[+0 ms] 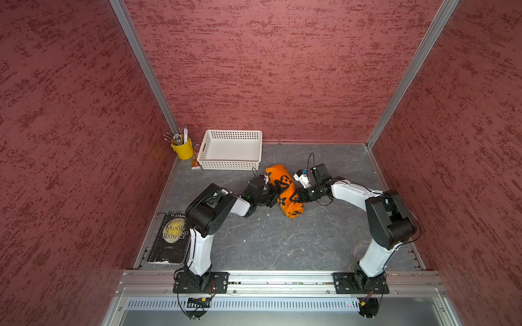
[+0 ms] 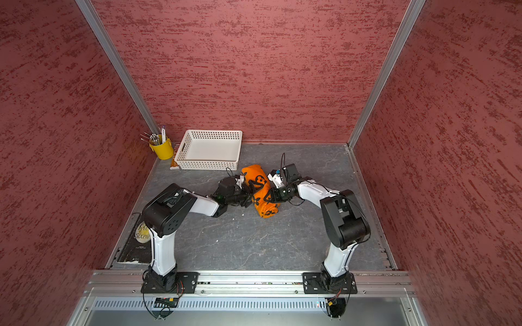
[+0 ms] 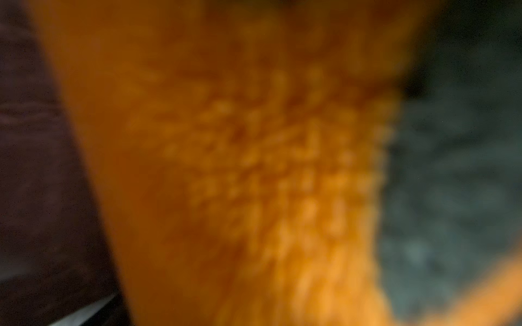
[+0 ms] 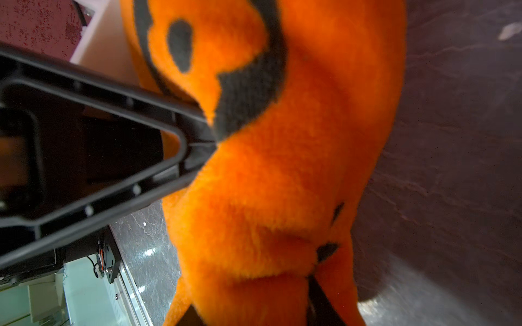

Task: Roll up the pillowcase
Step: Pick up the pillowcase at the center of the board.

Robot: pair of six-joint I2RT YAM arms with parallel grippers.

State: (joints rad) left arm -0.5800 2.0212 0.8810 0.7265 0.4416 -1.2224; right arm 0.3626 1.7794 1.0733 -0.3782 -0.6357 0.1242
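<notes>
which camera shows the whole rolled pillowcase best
A top view: the pillowcase shows whole there, a rolled orange bundle lying on the grey table. The right wrist view is sharp but too close and shows only fur and some black print. The left wrist view is just an orange blur.

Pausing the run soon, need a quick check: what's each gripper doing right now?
Left gripper: open, up against the pillowcase.
Right gripper: part open, at the pillowcase.

white basket [image 1: 229, 165] by back wall [image 1: 282, 70], yellow cup of pens [image 1: 183, 151] beside it, black book [image 1: 172, 240] flat on grey table [image 1: 282, 240]
</notes>
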